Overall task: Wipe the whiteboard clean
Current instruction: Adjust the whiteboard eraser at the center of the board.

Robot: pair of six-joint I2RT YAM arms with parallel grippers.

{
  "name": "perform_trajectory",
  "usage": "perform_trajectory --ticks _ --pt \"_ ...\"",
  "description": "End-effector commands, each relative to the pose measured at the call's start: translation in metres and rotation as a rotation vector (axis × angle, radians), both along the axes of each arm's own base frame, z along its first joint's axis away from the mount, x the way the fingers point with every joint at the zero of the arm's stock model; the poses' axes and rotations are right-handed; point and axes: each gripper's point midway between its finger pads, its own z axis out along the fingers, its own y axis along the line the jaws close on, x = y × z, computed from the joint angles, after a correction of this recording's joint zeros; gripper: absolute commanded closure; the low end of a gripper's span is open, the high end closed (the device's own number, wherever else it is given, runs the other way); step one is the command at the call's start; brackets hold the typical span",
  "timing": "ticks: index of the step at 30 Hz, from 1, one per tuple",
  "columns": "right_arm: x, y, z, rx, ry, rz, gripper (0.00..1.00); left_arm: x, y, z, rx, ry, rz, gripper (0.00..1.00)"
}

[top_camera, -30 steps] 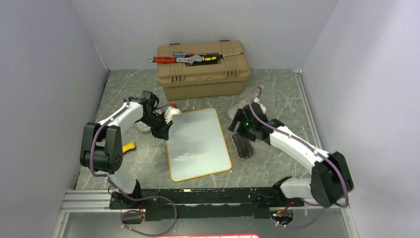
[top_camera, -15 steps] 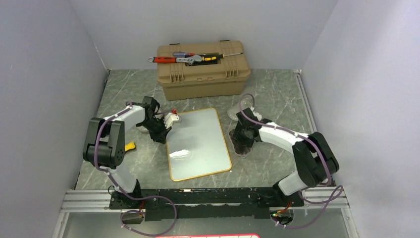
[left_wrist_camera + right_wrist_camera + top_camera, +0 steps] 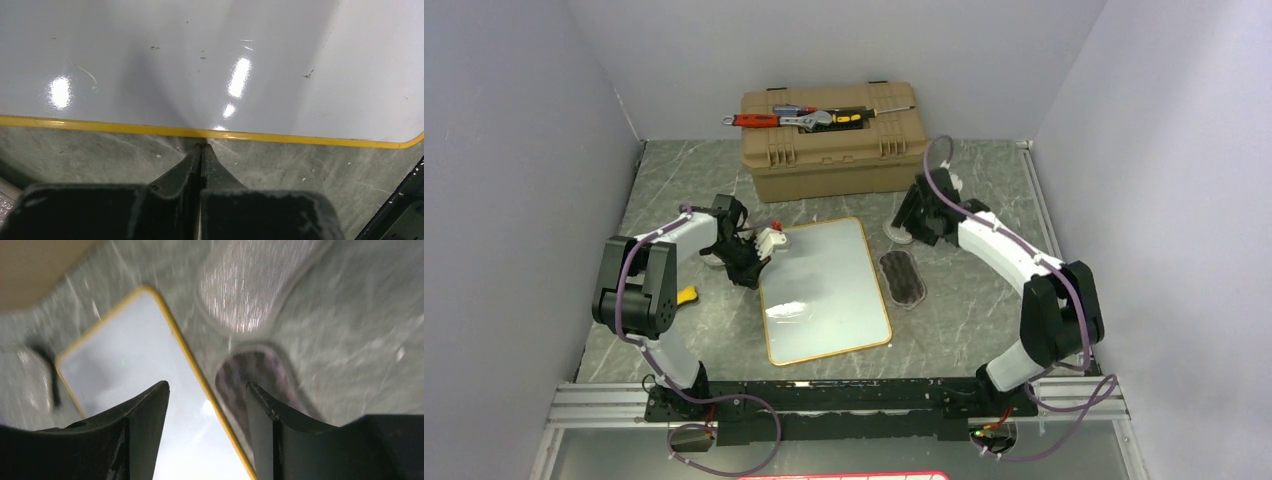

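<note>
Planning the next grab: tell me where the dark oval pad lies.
Top view: the dark oval pad lies on the table, just right of the whiteboard rim.

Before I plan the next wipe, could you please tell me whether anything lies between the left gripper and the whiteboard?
Nothing visible does. The left gripper, shut, points its tips at the yellow rim of the whiteboard, with only a sliver of table showing between them.

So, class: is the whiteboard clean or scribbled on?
Almost clean. From above the whiteboard looks blank white; the left wrist view shows only a few tiny dark specks and one faint streak.
</note>
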Motion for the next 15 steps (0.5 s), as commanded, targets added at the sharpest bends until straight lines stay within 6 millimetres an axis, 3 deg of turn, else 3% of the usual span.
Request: perform_trajectory --ticks 1,4,7,9,15 --pt "0.054 -0.041 0.01 -0.173 -0.083 -0.075 0.42 0.001 0.009 -0.003 0.037 -0.03 -0.02 0.94" --pt "0.08 -0.051 -0.012 -0.24 -0.07 -0.101 0.5 0.002 0.013 -0.005 0.041 -0.026 -0.008 0.94" --pt "0.091 -0.05 -0.037 -0.274 -0.011 -0.11 0.63 0.003 0.016 -0.007 0.05 -0.026 0.0 0.94" --pt "0.09 -0.043 -0.052 -0.274 0.016 -0.106 0.71 0.002 0.018 -0.009 0.056 -0.023 0.001 0.94" --pt "0.075 -0.01 -0.074 -0.214 0.053 -0.071 0.76 0.002 0.022 -0.014 0.073 -0.031 -0.002 0.94"
